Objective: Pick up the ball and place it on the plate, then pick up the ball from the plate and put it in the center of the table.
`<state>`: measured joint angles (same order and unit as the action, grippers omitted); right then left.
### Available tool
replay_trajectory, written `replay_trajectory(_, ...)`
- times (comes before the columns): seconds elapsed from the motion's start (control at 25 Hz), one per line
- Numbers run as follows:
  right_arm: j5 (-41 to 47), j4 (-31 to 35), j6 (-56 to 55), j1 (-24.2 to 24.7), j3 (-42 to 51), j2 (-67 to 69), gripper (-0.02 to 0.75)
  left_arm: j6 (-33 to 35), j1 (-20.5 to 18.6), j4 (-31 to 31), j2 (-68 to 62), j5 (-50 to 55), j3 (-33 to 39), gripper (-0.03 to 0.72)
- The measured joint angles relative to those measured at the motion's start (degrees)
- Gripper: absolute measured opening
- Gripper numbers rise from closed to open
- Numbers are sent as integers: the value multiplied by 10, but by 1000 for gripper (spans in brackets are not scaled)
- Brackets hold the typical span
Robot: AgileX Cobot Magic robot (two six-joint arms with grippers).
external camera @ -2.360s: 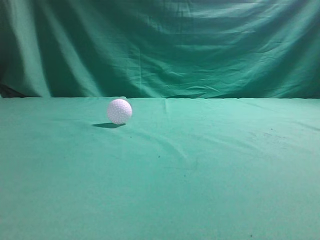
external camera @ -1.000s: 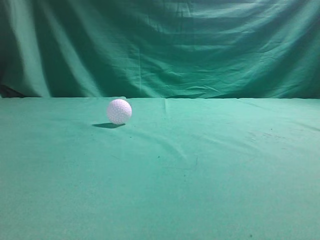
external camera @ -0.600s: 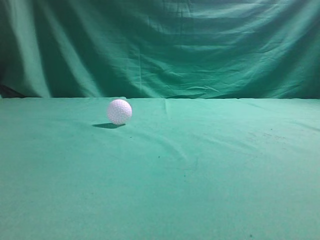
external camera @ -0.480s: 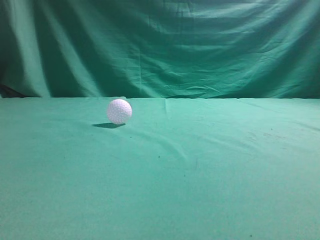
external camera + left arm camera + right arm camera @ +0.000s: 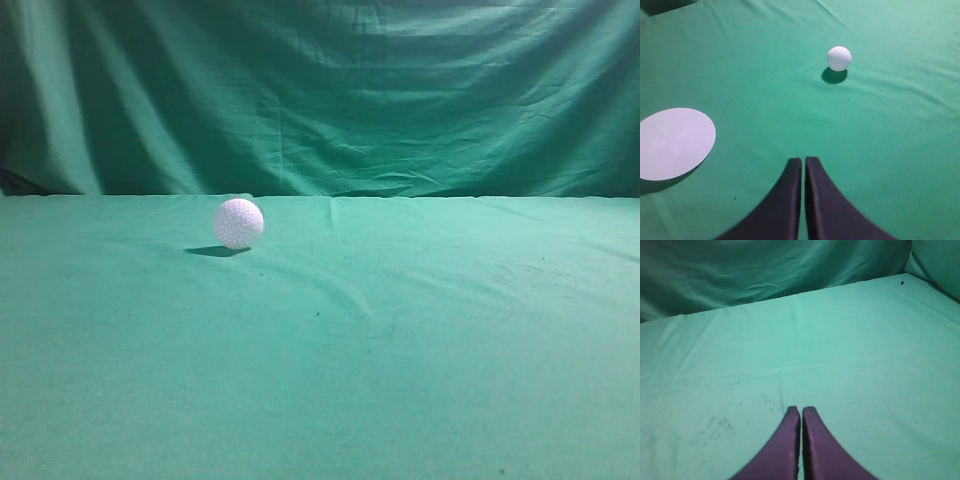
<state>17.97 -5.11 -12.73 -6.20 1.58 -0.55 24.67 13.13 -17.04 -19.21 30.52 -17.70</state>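
Note:
The white dimpled ball [image 5: 238, 222] rests on the teal-green table [image 5: 400, 380], left of the middle and toward the back. It also shows in the left wrist view [image 5: 839, 58], far ahead and to the right of my left gripper [image 5: 803, 160], which is shut and empty above the cloth. A flat white round plate [image 5: 674, 142] lies to that gripper's left; it does not show in the exterior view. My right gripper [image 5: 801, 410] is shut and empty over bare cloth. Neither gripper shows in the exterior view.
A draped green curtain [image 5: 320, 90] hangs behind the table and also shows in the right wrist view [image 5: 765, 270]. Faint dark specks mark the cloth at the right [image 5: 530, 268] and ahead of the right gripper [image 5: 715, 427].

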Motion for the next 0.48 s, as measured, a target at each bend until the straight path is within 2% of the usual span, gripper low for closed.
replay_trajectory(0.24, 26, 77, 100, 0, 0, 0, 0, 0, 0, 0, 0, 0, 0, 0)
replay_trajectory(0.48, 33, 94, 131, 0, 0, 0, 0, 0, 0, 0, 0, 0, 0, 0)
